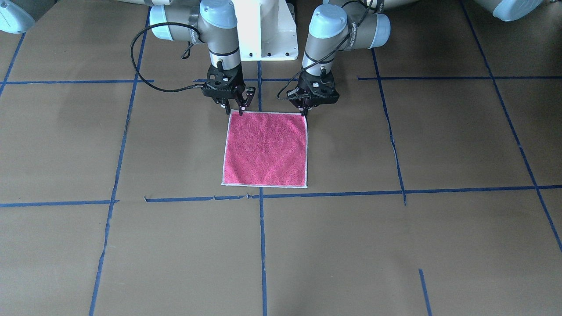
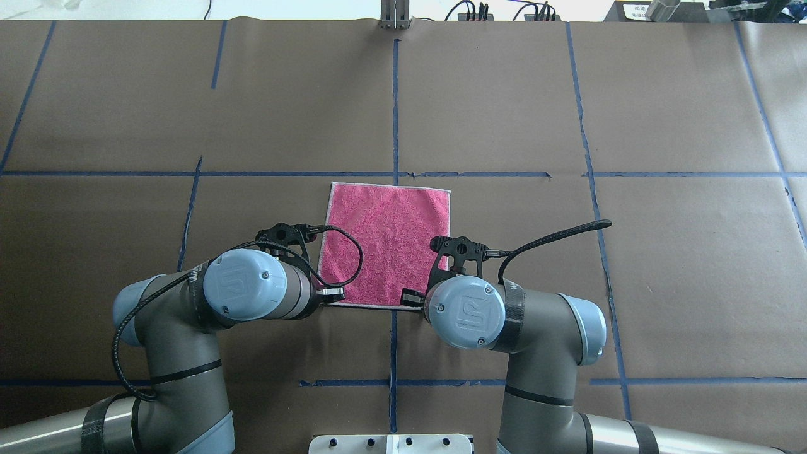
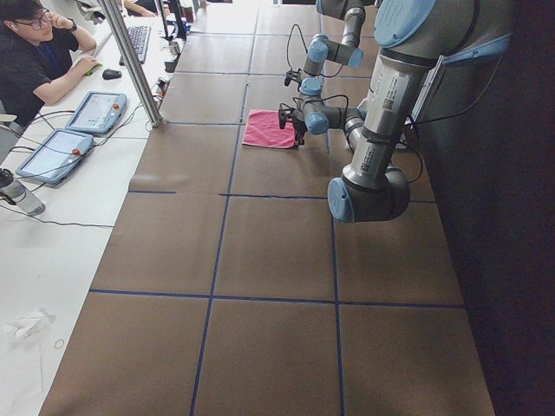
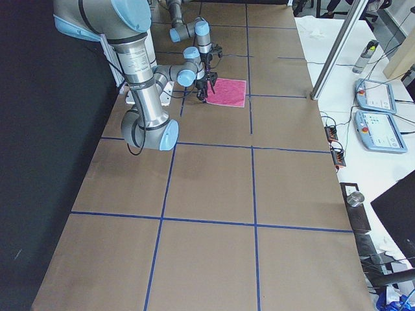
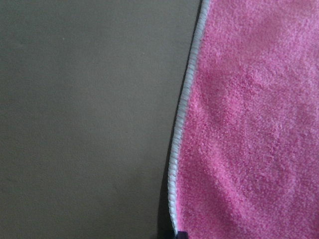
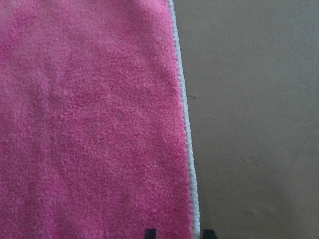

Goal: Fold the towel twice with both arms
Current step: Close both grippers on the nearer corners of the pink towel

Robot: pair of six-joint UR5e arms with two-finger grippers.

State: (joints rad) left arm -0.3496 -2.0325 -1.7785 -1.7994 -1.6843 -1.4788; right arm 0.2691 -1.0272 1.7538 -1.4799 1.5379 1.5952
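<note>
The towel [image 1: 264, 149] lies flat and unfolded, pink-red face up, in the middle of the table [image 1: 395, 245]; it also shows in the overhead view [image 2: 391, 243]. Both grippers point down at its two corners nearest the robot's base. My left gripper [image 1: 304, 110] has its fingers close together on its corner. In the left wrist view one fingertip [image 5: 182, 235] touches the white edging, which looks slightly raised there. My right gripper [image 1: 235, 109] stands at the other corner. In the right wrist view its fingertips [image 6: 149, 233] are a little apart, astride the towel's edge.
Brown paper with blue tape lines [image 1: 262, 245] covers the table. The white pedestal base [image 1: 265, 30] stands just behind the grippers. An operator [image 3: 43, 52] sits at a side desk with tablets [image 3: 94, 111] beyond the table's long edge.
</note>
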